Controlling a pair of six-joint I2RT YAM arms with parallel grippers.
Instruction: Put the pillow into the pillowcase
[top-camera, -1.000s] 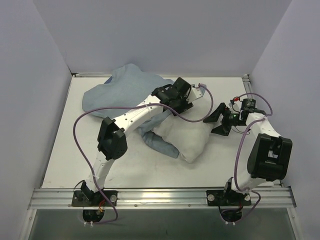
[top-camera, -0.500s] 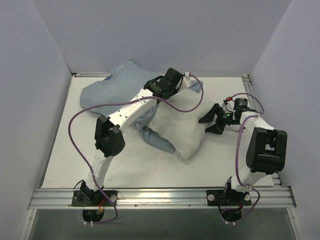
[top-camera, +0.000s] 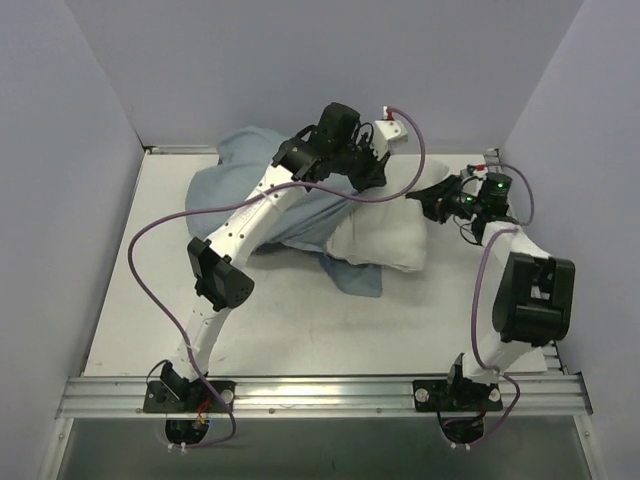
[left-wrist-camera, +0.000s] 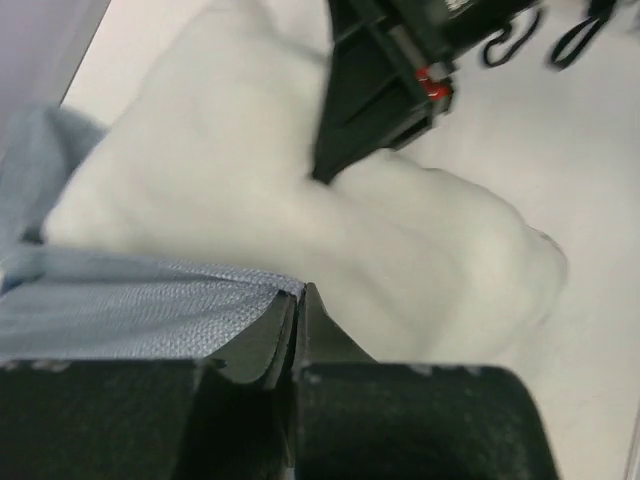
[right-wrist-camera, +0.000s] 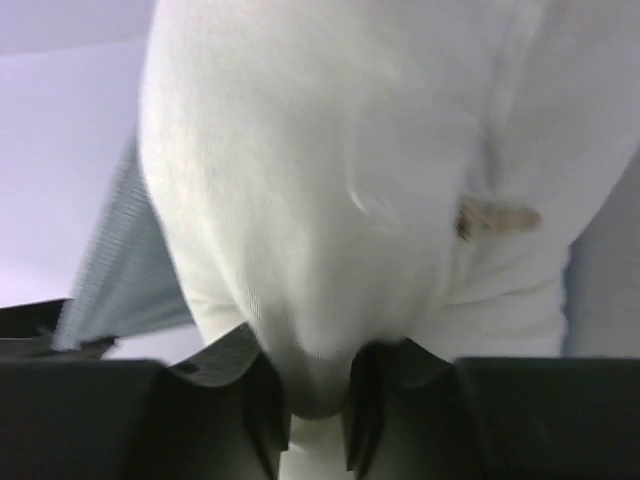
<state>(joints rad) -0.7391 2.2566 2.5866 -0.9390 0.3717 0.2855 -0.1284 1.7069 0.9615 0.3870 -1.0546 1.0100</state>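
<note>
The white pillow (top-camera: 385, 242) lies at mid-table, its left end under the pale blue pillowcase (top-camera: 240, 190). My left gripper (top-camera: 367, 172) hangs above the pillow's far edge. In the left wrist view that gripper (left-wrist-camera: 297, 296) is shut on the pillowcase (left-wrist-camera: 120, 310) hem, with the pillow (left-wrist-camera: 280, 190) just beyond it. My right gripper (top-camera: 428, 196) is at the pillow's far right corner. Seen from the right wrist, this gripper (right-wrist-camera: 318, 395) is shut on a bulge of the pillow (right-wrist-camera: 330, 190), and a strip of pillowcase (right-wrist-camera: 125, 270) shows at the left.
Grey walls close in the table on three sides. A fold of the pillowcase (top-camera: 355, 275) sticks out in front of the pillow. The left arm's purple cable (top-camera: 160, 260) loops over the left half of the table (top-camera: 300, 330).
Both grippers have closed, the left on the pillowcase hem, the right on the pillow. Both moved toward the back wall, and the pillow and case were drawn back and to the right.
</note>
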